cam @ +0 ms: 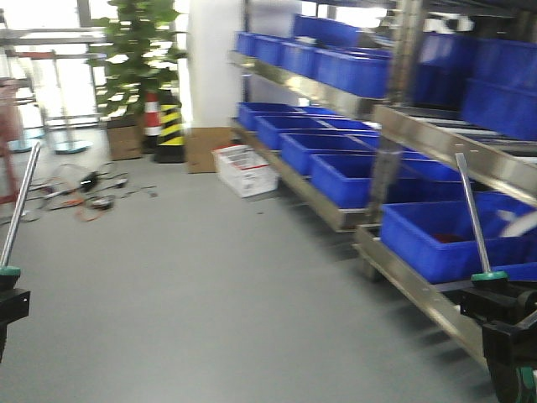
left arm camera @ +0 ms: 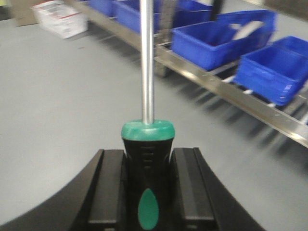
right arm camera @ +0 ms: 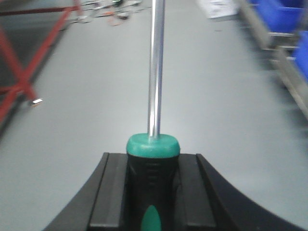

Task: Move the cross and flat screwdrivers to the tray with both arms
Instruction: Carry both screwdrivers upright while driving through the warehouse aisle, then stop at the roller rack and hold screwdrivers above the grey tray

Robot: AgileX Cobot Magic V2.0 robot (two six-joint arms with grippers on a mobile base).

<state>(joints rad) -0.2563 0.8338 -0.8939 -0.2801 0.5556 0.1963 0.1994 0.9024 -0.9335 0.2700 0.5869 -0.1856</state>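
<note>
Each arm holds one screwdriver upright by its black handle with the green collar. My left gripper (left arm camera: 147,153) is shut on the handle of the left screwdriver (left arm camera: 147,72), whose steel shaft rises out of the frame. My right gripper (right arm camera: 153,158) is shut on the right screwdriver (right arm camera: 156,72) in the same way. In the front view the left gripper (cam: 8,295) and its screwdriver (cam: 21,206) are at the left edge. The right gripper (cam: 495,298) and its screwdriver (cam: 472,214) are at the lower right. The tips are too blurred to tell cross from flat. The tray is out of view.
Steel shelves with several blue crates (cam: 336,151) run along the right, close to the right arm. A white box (cam: 245,170), cardboard boxes (cam: 205,147), a striped cone (cam: 170,126) and a plant (cam: 138,50) stand at the back. Cables (cam: 84,189) lie on the grey floor. A red frame (right arm camera: 19,72) stands left.
</note>
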